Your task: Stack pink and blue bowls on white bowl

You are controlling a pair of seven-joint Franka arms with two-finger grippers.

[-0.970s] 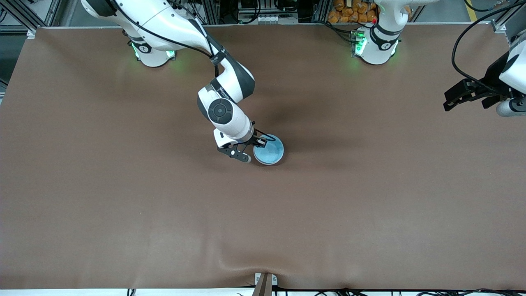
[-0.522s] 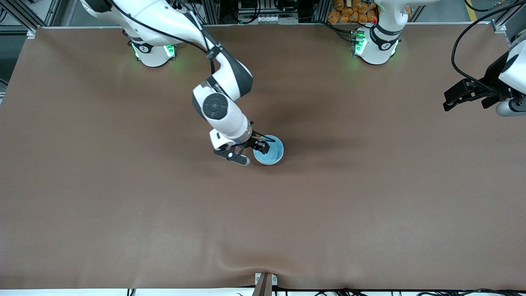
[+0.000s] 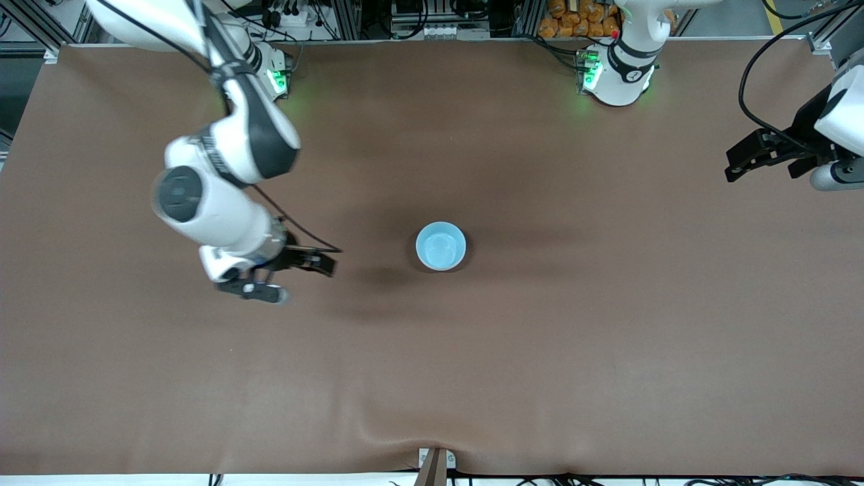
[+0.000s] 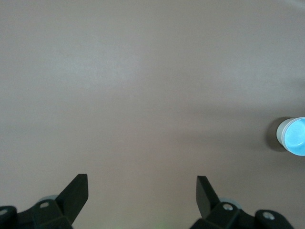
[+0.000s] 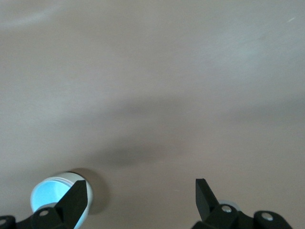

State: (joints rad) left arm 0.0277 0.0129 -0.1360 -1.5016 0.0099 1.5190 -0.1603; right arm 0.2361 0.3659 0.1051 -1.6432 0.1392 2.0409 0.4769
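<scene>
— Counting bowls: one blue bowl (image 3: 441, 246) mid-desk (image 3: 540, 351), showing a pale outer wall; pink and white can't be seen apart.
— Risk?
— A nudge might topple it. Right tool (image 3: 307, 262) hangs open over bare desk; left tool (image 3: 749, 156) waits open at the edge.

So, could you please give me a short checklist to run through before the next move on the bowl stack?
1. Blue bowl upright on the table: ok.
2. Blue bowl free of both end effectors: ok.
3. Right end effector open and empty, over bare table toward the right arm's end: ok.
4. Left end effector open and empty, waiting at the left arm's end: ok.
5. Pink and white bowls under the blue one: cannot tell from the front view; a pale wall shows below the blue rim in the left wrist view.
</scene>
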